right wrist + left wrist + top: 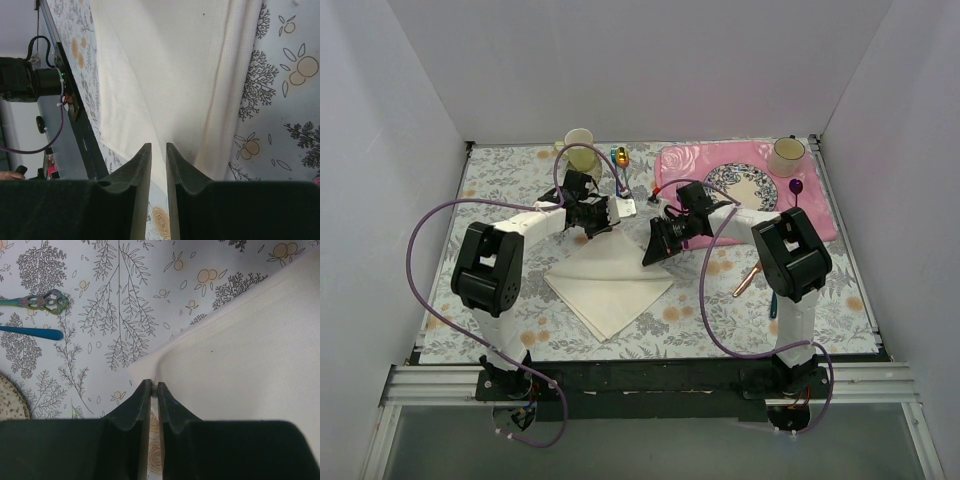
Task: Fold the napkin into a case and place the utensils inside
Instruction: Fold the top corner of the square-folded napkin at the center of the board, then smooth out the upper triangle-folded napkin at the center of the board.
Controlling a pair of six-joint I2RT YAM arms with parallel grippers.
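The cream-white napkin [610,288] lies folded on the floral tablecloth at the centre. My left gripper [604,222] is shut on the napkin's far corner; in the left wrist view its jaws [154,384] pinch a raised fold of the napkin [240,355]. My right gripper [650,256] is at the napkin's right edge; in the right wrist view its jaws [158,146] stand a narrow gap apart with the napkin [165,65] between them. The copper knife [748,280] lies right of the napkin. The teal-handled spoon [773,304] shows only partly beside the right arm.
A pink rose placemat [680,165] at the back right bears a patterned plate [745,186], a cup [787,155] and a purple spoon [798,190]. A yellow cup [580,148] and a blue-handled spoon [620,157] stand at the back. A blue handle [30,332] shows in the left wrist view.
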